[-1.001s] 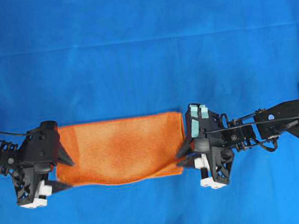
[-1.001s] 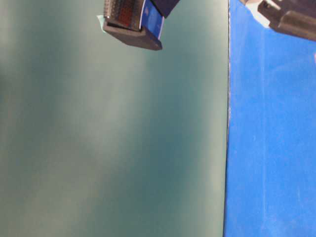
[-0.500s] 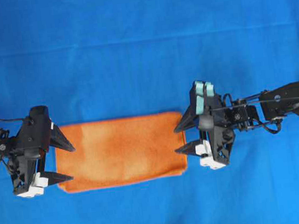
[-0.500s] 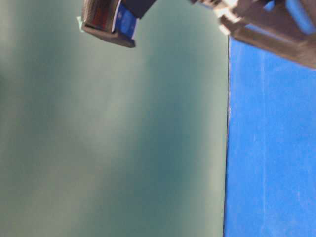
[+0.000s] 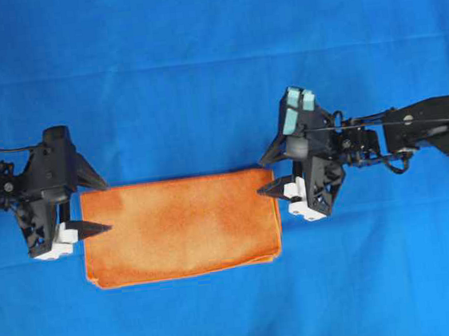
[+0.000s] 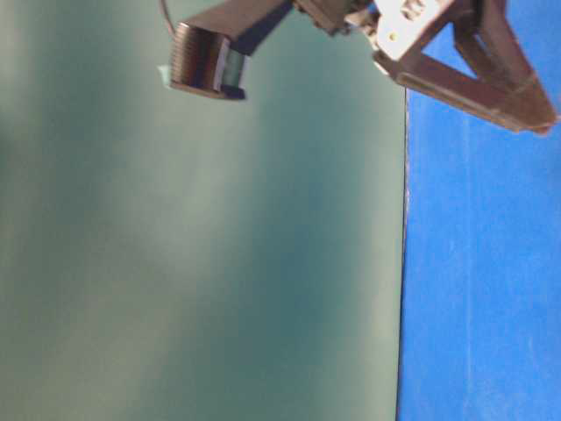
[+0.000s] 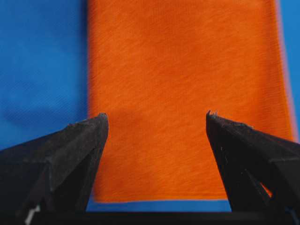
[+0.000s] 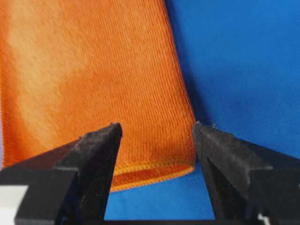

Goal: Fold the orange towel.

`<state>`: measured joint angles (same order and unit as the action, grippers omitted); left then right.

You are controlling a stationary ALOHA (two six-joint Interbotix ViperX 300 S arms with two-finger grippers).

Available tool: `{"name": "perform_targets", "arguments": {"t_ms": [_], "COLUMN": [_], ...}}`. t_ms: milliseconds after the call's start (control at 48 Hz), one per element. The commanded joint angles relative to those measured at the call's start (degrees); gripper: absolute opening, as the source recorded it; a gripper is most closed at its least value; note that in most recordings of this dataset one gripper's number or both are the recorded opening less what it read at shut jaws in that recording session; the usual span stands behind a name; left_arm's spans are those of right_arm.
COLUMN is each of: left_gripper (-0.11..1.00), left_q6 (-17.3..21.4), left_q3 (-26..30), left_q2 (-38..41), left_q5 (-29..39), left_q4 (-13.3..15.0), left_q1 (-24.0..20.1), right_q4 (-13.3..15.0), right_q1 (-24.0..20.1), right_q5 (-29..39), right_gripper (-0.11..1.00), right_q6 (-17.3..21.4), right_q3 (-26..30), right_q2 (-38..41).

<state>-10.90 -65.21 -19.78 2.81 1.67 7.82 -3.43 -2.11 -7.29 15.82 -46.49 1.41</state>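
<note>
A large blue cloth (image 5: 214,65) covers the whole work surface. On it, a little toward seven o'clock from the centre, lies the orange towel (image 5: 181,227), a flat rectangle that seems already doubled, though the layers show only at one corner in the right wrist view. At its nine o'clock end hangs the left gripper (image 5: 90,206), jaws wide and empty; at three o'clock the right gripper (image 5: 267,175), likewise spread with nothing between. For the next fold, each gripper should probably pinch all layers at a corner, lift evenly, and lay edge on edge without dragging.
</note>
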Motion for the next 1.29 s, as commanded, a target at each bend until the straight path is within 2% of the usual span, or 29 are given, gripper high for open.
{"name": "perform_targets", "arguments": {"t_ms": [0, 209, 313, 563, 626, 688, 751, 813, 876, 917, 1084, 1272], "left_gripper": [0.79, 0.79, 0.74, 0.43, 0.38, 0.33, 0.26, 0.15, 0.04, 0.01, 0.01, 0.01], "left_q6": [0.26, 0.26, 0.18, 0.18, 0.18, 0.09, 0.09, 0.18, 0.18, 0.18, 0.35, 0.09], "left_q3": [-0.18, -0.88, -0.97, -1.05, -0.97, -0.88, -0.70, -0.70, -0.62, -0.62, 0.09, 2.72], "left_q2": [1.23, 5.45, 6.59, 6.68, 6.77, 6.77, 6.77, 6.68, 6.50, 6.24, 3.87, -2.11], "left_q5": [-0.35, -0.79, -0.70, -0.44, -0.09, 0.44, 1.14, 1.67, 1.85, 2.02, 3.96, 11.25], "left_q4": [-0.09, 0.00, 0.00, -0.09, -0.09, -0.09, -0.09, -0.09, 0.00, -0.09, -0.09, 0.00], "left_q1": [-1.67, -3.78, -4.31, -4.31, -4.31, -4.31, -4.39, -4.48, -4.75, -5.19, -5.71, -5.80], "right_q4": [0.18, -0.18, -0.26, -0.09, 0.00, 0.00, 0.00, -0.09, -0.09, -0.09, -0.26, -0.26], "right_q1": [0.88, 1.05, 1.05, 1.05, 1.05, 0.97, 0.97, 0.97, 0.97, 0.97, 0.97, 0.97], "right_q5": [-0.09, -0.09, 0.00, 0.00, 0.09, 0.00, 0.00, 0.00, -0.18, -0.26, 0.00, 1.05], "right_gripper": [0.64, 0.64, 0.63, 0.58, 0.49, 0.33, 0.12, 0.02, 0.02, 0.02, 0.02, 0.02], "right_q6": [-0.18, 0.18, 0.26, 0.26, 0.18, 0.26, 0.18, 0.18, 0.18, 0.18, 0.44, 0.44], "right_q3": [1.32, 2.46, 2.37, 2.29, 2.37, 2.37, 2.29, 2.37, 2.46, 2.46, 2.46, 2.20], "right_q2": [0.88, 5.27, 5.71, 5.71, 5.71, 5.71, 5.71, 5.63, 5.71, 5.63, 3.78, -1.23]}}
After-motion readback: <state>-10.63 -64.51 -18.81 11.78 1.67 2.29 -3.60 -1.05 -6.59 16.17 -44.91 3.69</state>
